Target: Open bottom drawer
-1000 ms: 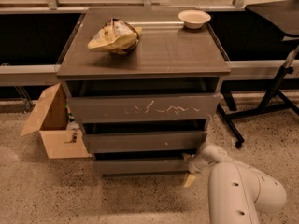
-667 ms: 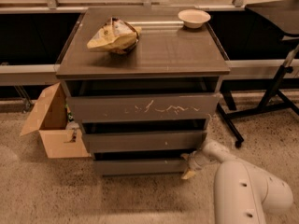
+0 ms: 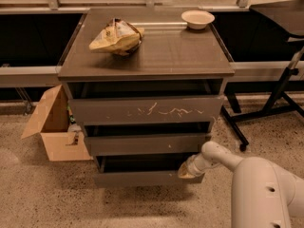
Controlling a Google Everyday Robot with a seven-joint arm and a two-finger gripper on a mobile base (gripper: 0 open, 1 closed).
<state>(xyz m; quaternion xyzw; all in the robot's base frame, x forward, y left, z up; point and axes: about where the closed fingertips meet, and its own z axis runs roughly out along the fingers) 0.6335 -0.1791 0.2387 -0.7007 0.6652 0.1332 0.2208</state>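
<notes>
Bottom drawer [image 3: 142, 178] lowest in the drawer cabinet [image 3: 175, 51], slightly out. Gripper [image 3: 186, 171] at cabinet's lower right, on the drawer's lip; grip state we cannot tell. Off-centre pull could skew and jam it.

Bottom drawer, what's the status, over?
Gripper at right front corner of bottom drawer. Drawer looks slightly out. Box sits left, not in the way.
</notes>
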